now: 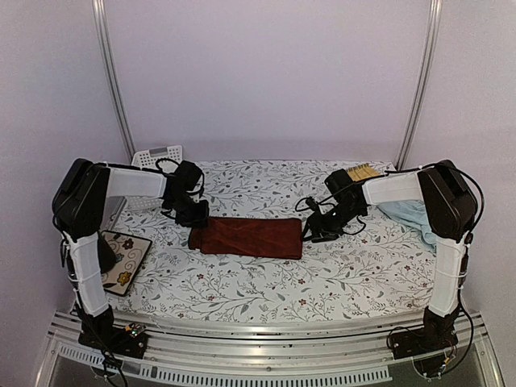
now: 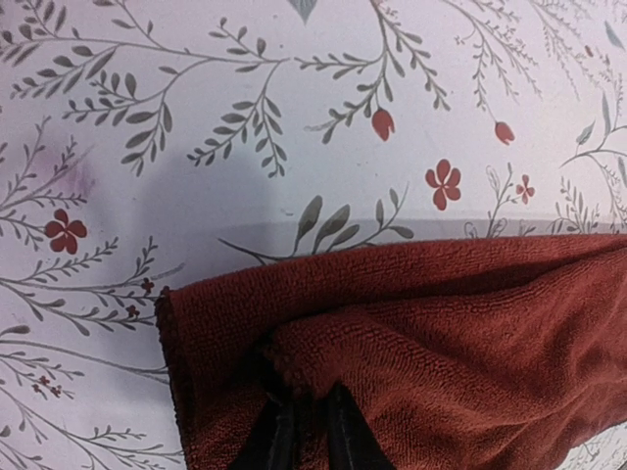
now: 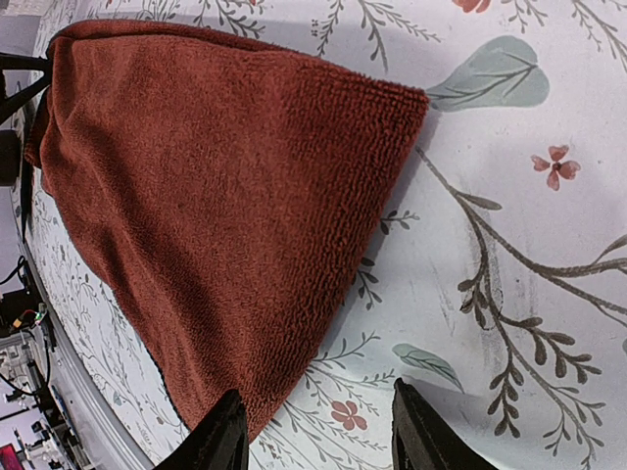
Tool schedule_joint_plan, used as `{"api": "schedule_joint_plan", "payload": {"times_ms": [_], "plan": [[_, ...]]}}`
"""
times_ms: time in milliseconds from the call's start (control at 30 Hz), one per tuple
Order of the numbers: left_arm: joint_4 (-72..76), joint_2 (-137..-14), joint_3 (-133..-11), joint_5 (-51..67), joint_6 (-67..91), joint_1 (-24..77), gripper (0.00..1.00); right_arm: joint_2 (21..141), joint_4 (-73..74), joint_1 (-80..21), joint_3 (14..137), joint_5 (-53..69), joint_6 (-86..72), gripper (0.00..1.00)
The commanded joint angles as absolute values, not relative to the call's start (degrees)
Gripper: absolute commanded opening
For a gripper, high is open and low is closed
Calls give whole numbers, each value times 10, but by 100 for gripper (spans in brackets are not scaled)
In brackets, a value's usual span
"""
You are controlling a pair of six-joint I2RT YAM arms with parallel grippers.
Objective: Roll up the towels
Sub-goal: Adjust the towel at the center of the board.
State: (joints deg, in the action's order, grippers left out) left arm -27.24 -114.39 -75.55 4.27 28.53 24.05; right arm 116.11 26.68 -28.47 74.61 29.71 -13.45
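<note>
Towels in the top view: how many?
2. The rust-red towel lies folded flat mid-table. The pale blue towel is bunched near the right edge, partly hidden behind the right arm.

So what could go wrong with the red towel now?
1. The left gripper pinches only a small bunch at one end of the red towel. The cloth might slip out or roll up crooked.
2. The right gripper is open at the other end and holds nothing, so the towel may slide along instead of rolling.
3. The blue towel lies crumpled by the right arm and could get knocked.
</note>
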Motion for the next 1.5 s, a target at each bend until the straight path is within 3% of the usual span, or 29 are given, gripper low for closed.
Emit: {"api": "schedule_joint_plan", "payload": {"times_ms": [0, 100, 300, 700, 1100, 1200, 1367, 1467], "plan": [[-258, -1136, -751, 54, 288, 233, 11, 1177, 281, -288, 744, 296, -130, 51], [-265, -1135, -751, 44, 289, 233, 4, 1178, 283, -287, 746, 296, -129, 52], [-279, -1133, -753, 27, 287, 233, 0, 1184, 284, -287, 749, 300, -129, 52], [-313, -1100, -779, -24, 274, 227, 0, 1195, 287, -288, 757, 303, -126, 51], [-339, -1165, -807, -13, 248, 213, 0, 1195, 287, -287, 756, 301, -125, 52], [-339, -1171, -805, -12, 249, 213, 14, 1194, 288, -288, 754, 300, -124, 51], [-338, -1152, -803, -28, 258, 212, 18, 1192, 285, -288, 753, 303, -126, 52], [-335, -1132, -801, -38, 262, 211, 33, 1193, 284, -288, 755, 303, -126, 51]]}}
